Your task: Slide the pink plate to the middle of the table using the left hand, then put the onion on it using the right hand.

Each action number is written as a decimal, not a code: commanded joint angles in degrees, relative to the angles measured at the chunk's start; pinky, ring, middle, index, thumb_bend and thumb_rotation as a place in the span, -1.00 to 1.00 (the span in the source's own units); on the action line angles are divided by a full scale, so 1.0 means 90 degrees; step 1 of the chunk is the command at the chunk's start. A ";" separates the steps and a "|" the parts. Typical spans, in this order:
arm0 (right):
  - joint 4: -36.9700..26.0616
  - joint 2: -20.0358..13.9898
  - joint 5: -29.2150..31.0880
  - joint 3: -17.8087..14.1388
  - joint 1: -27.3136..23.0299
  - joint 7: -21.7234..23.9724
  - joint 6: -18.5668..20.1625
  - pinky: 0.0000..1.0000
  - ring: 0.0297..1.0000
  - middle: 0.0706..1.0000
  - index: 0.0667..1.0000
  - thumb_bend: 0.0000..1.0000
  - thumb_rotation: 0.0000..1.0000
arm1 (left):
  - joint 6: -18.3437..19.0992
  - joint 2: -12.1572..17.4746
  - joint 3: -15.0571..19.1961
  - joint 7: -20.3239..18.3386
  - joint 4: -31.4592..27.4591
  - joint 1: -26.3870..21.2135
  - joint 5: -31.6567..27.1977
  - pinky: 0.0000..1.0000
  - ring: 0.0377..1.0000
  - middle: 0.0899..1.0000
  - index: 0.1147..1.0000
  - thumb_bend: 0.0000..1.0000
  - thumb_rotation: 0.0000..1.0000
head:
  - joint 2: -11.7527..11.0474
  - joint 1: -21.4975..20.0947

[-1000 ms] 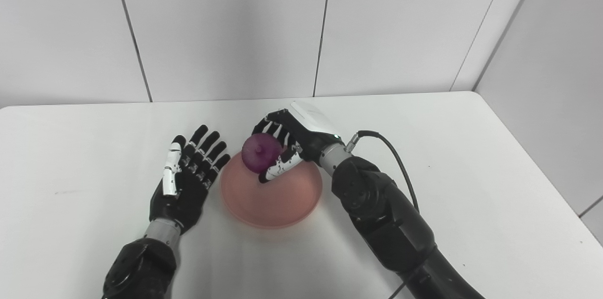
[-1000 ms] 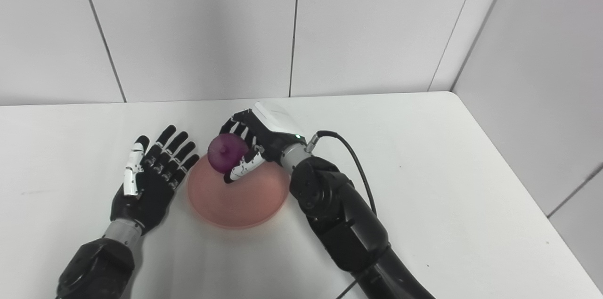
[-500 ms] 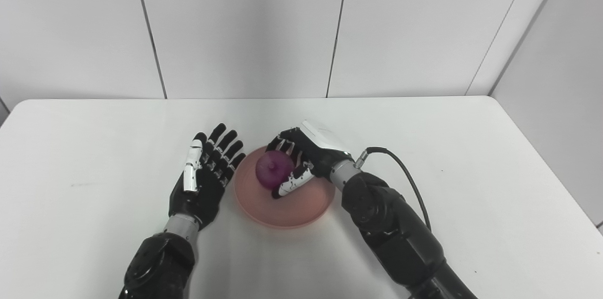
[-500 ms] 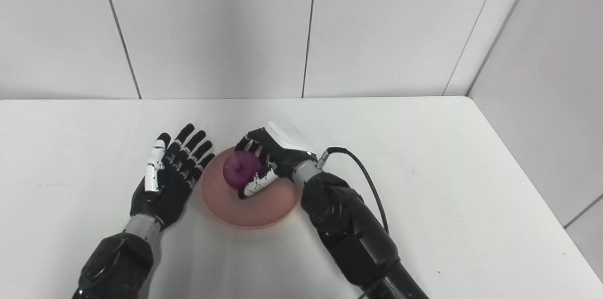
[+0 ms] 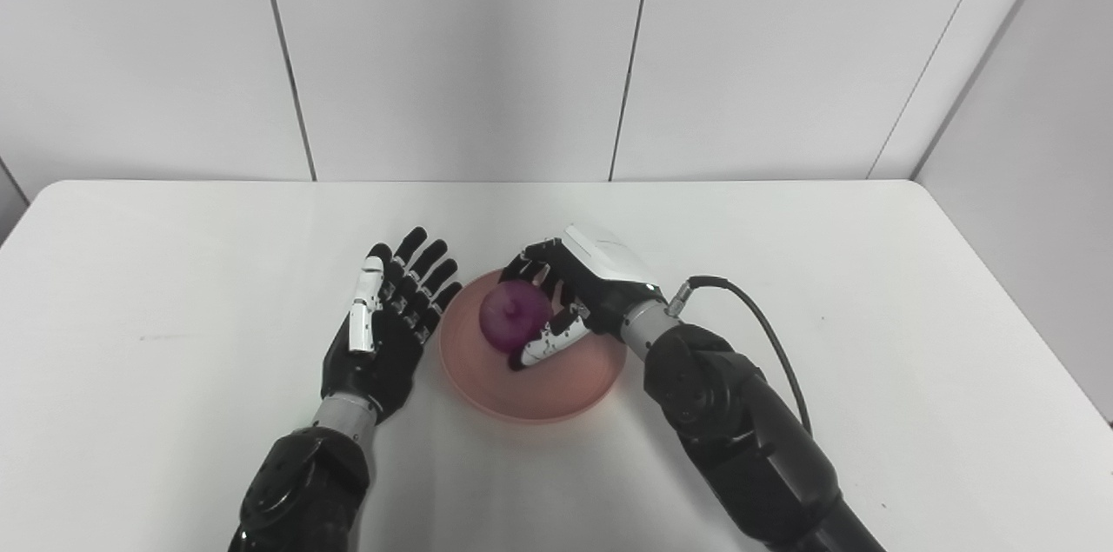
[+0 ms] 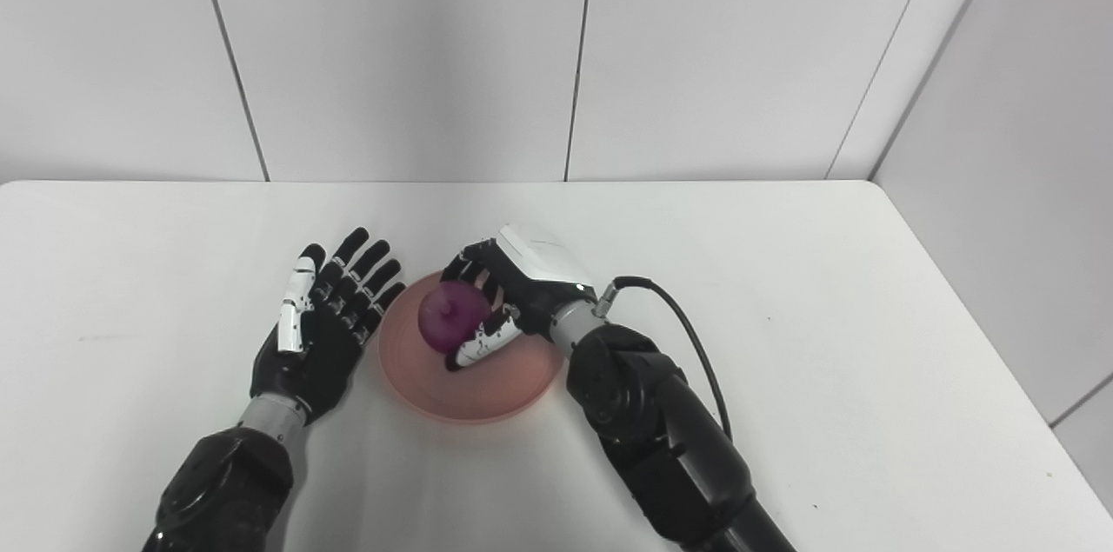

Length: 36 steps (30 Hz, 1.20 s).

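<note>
1. The right hand (image 5: 569, 300) reaches over the pink plate (image 5: 532, 391) from the right, its fingers (image 5: 535, 255) curled round the far side of the onion (image 5: 515, 316) and its black-tipped white thumb (image 5: 541, 348) hooked under the near side. It grips the onion.

2. The onion, purple with a small nub on top, sits low inside the plate's rim, over the far left part of the dish. Whether its underside touches the plate cannot be told from either view.

3. The pink plate lies flat on the white table (image 5: 869, 291), roughly mid-table between the two arms. Its near half is bare and fully in sight.

4. The left hand (image 5: 383, 330) lies just left of the plate, palm up, fingers (image 6: 369, 259) spread and stretched toward the far edge. It holds nothing. Its fingertips come very close to the plate's left rim; contact cannot be judged.

5. The right forearm (image 5: 739, 430) comes in from the lower right, dark and bulky, crossing the table beside the plate's right edge. A black cable (image 5: 765, 330) loops up from the wrist and curves back down along the arm.

6. The left forearm (image 6: 222, 482) enters at the bottom left and runs nearly straight up to its hand.

7. Behind the table stands a pale panelled wall (image 5: 452, 48) with dark vertical seams.
</note>
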 commanded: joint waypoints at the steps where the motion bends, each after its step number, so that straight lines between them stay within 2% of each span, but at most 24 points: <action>1: -0.0264 -0.0056 0.0078 -0.0088 -0.0185 0.0124 0.0071 0.07 0.31 0.44 0.53 0.97 -0.22 | 0.0440 0.0011 -0.0052 0.0128 0.0197 0.0192 0.0100 0.84 0.88 0.86 0.82 -0.23 1.00 | -0.0006 0.0009; 3: -0.0317 -0.0123 0.0092 -0.0064 -0.0192 0.0277 0.0053 0.14 0.38 0.52 0.60 1.00 -0.16 | 0.0426 0.0011 -0.0050 0.0134 0.0222 0.0183 0.0109 0.83 0.88 0.85 0.81 -0.23 1.00 | -0.0012 0.0012; 6: -0.0366 -0.0195 0.0111 -0.0041 -0.0188 0.0459 0.0024 0.15 0.38 0.52 0.64 1.00 -0.12 | 0.0444 -0.0003 -0.0039 0.0163 0.0207 0.0184 0.0106 0.82 0.87 0.85 0.81 -0.23 1.00 | -0.0006 0.0011; 11: -0.0431 -0.0309 0.0039 0.0029 -0.0182 0.0660 0.0003 0.40 0.57 0.65 0.70 1.00 -0.16 | 0.0433 -0.0001 -0.0046 0.0164 0.0200 0.0185 0.0120 0.82 0.86 0.85 0.82 -0.23 1.00 | 0.0003 0.0017; 16: -0.0472 -0.0352 0.0031 0.0000 -0.0137 0.0643 -0.0071 0.46 0.62 0.67 0.73 1.00 -0.20 | 0.0417 -0.0002 -0.0047 0.0168 0.0207 0.0185 0.0133 0.81 0.85 0.84 0.81 -0.23 1.00 | 0.0003 0.0017; 23: -0.0632 -0.0461 -0.0126 -0.0082 -0.0036 0.0517 -0.0094 0.49 0.70 0.74 0.79 1.00 -0.15 | 0.0435 -0.0020 -0.0036 0.0174 0.0202 0.0177 0.0120 0.83 0.86 0.84 0.81 -0.24 1.00 | 0.0009 0.0003; 29: -0.0899 -0.0515 0.0020 -0.0351 0.0143 0.0186 -0.0387 0.48 0.69 0.74 0.79 1.00 -0.08 | 0.0408 -0.0027 -0.0024 0.0151 0.0229 0.0174 0.0097 0.84 0.86 0.84 0.81 -0.23 1.00 | -0.0013 -0.0020; 33: -0.1176 -0.0502 0.0389 -0.0670 0.0309 0.0034 -0.0509 0.62 0.75 0.78 0.82 1.00 -0.09 | 0.0407 -0.0023 -0.0015 0.0146 0.0244 0.0168 0.0093 0.85 0.86 0.85 0.82 -0.23 1.00 | -0.0025 -0.0052; 36: -0.1342 -0.0529 0.0598 -0.0838 0.0386 -0.0038 -0.0615 0.55 0.71 0.76 0.82 1.00 -0.02 | 0.0419 -0.0014 -0.0004 0.0136 0.0258 0.0161 0.0085 0.85 0.86 0.85 0.82 -0.22 1.00 | -0.0037 -0.0078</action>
